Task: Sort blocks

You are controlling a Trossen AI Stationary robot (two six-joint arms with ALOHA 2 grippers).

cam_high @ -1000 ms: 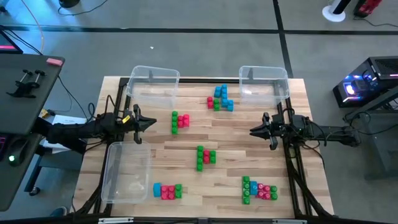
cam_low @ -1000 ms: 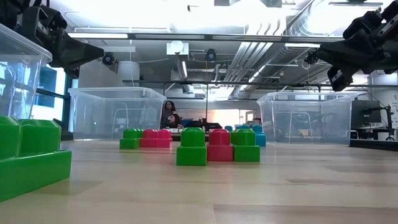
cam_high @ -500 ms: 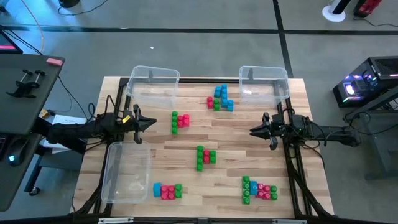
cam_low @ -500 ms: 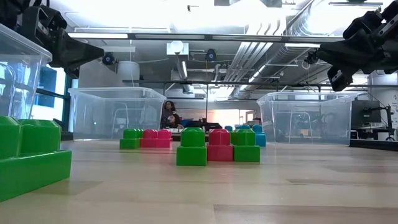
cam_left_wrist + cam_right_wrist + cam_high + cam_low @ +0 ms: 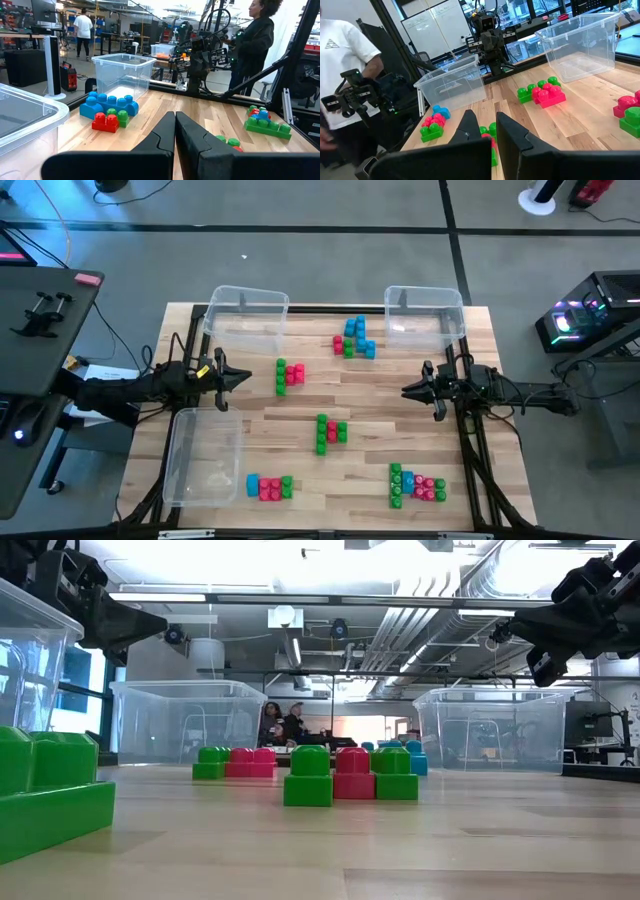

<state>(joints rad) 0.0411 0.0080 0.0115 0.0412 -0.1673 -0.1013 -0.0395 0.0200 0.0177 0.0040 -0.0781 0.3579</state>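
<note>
You had not begun sorting: every cluster of blocks (image 5: 331,431) sat loose on the table (image 5: 400,425), spread from its middle toward the far and near edges, and the three clear bins (image 5: 246,317) held none. Your left gripper (image 5: 245,378) hovered at the left edge with fingers pressed together, holding nothing; your right gripper (image 5: 407,391) hovered at the right edge, likewise closed and empty. Next, I judged, you needed to open one and lower it onto the nearest cluster.
</note>
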